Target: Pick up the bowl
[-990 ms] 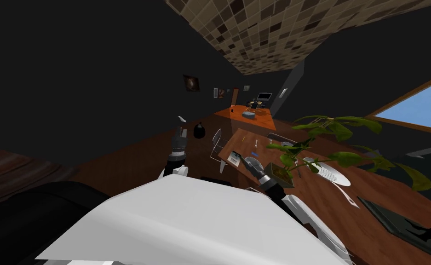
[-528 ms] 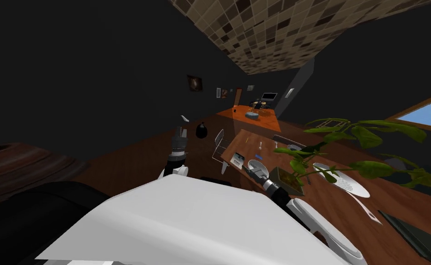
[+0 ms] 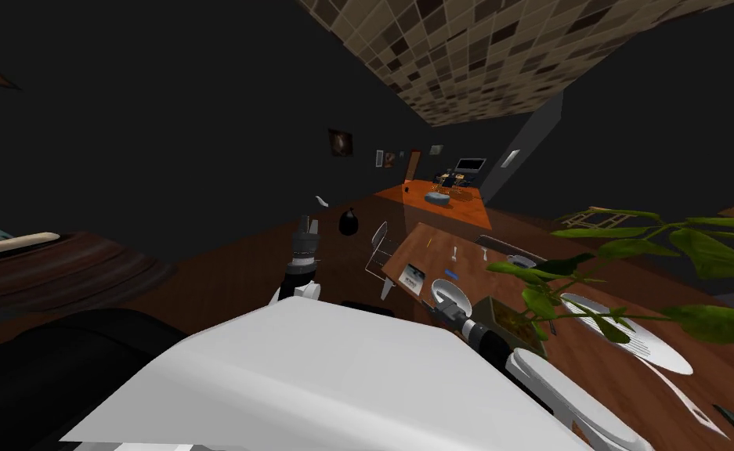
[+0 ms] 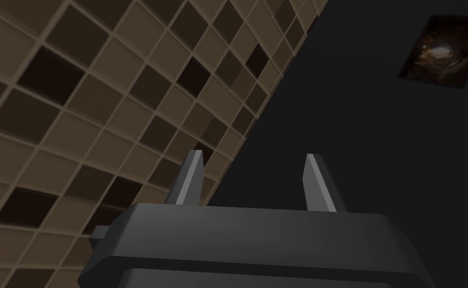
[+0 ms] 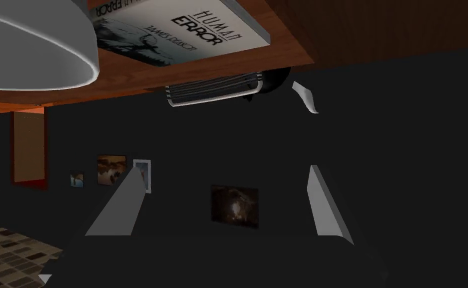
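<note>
R gripper (image 5: pixel 224 169), fingers apart & empty, just beside white bowl (image 3: pixel 450 290) on wood table (image 3: pixel 435 254), book (image 5: pixel 178 30) next to bowl; L gripper (image 4: pixel 252 154), fingers apart too, well off from bowl.

The wooden table (image 3: pixel 475 268) bears a bowl (image 3: pixel 443 288), book (image 3: pixel 412 276) and potted plant (image 3: pixel 500 315).

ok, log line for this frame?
phase: pre-grasp | right gripper: open, beside bowl | left gripper: open, raised | bowl: on table

A white bowl (image 3: pixel 450 291) sits on the wooden worktop (image 3: pixel 479 274) between a book (image 3: pixel 413 277) and a potted plant (image 3: pixel 514 322). The right pincer (image 3: pixel 438 312) is just beside its rim.
</note>
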Controlling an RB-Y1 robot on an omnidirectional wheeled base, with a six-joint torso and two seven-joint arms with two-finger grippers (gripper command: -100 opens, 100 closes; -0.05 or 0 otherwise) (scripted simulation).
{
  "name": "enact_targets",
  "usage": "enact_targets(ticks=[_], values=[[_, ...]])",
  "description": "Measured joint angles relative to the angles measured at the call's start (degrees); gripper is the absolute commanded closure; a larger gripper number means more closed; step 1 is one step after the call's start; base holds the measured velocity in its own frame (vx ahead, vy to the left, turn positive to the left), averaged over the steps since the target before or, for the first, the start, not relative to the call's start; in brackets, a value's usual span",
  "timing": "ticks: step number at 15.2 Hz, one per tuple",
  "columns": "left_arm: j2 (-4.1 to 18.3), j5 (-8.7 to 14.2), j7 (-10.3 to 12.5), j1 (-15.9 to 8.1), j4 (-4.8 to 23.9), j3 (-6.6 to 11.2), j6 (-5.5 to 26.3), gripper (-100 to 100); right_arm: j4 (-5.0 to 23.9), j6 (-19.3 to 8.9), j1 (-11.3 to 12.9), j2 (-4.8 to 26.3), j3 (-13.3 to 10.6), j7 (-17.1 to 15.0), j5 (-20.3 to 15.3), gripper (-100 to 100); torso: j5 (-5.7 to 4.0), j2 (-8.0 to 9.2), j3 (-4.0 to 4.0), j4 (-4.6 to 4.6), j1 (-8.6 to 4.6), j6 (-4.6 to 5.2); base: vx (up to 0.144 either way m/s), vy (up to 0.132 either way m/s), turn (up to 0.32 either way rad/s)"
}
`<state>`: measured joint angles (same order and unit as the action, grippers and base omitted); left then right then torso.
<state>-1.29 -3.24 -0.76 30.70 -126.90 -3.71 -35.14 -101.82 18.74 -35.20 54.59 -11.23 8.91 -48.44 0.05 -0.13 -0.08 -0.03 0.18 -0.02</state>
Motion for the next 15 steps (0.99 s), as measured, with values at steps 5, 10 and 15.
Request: enact_targets(ticks=[5,10,15], values=[[0.00,0.00,0.00,0.00,0.00,0.00,0.00,0,3.52,-1.30,-1.09,5.28,-1.62,0.97,-6.00,-100,0.00,0.02,0.01,0.00,0.03,-0.01,0.030,0.044,0.101],[0.00,0.00,0.00,0.00,0.00,0.00,0.00,0,7.56,-1.55,-2.12,9.11,-2.70,2.59,-11.50,-100,0.00,0.03,0.02,0.01,0.01,0.01,0.031,0.042,0.099],[0.00,0.00,0.00,0.00,0.00,0.00,0.00,0,10.32,-2.85,-3.00,13.79,-4.51,2.66,-16.91,-100,0.01,0.02,0.01,0.01,0.03,0.01,0.033,0.040,0.082]])
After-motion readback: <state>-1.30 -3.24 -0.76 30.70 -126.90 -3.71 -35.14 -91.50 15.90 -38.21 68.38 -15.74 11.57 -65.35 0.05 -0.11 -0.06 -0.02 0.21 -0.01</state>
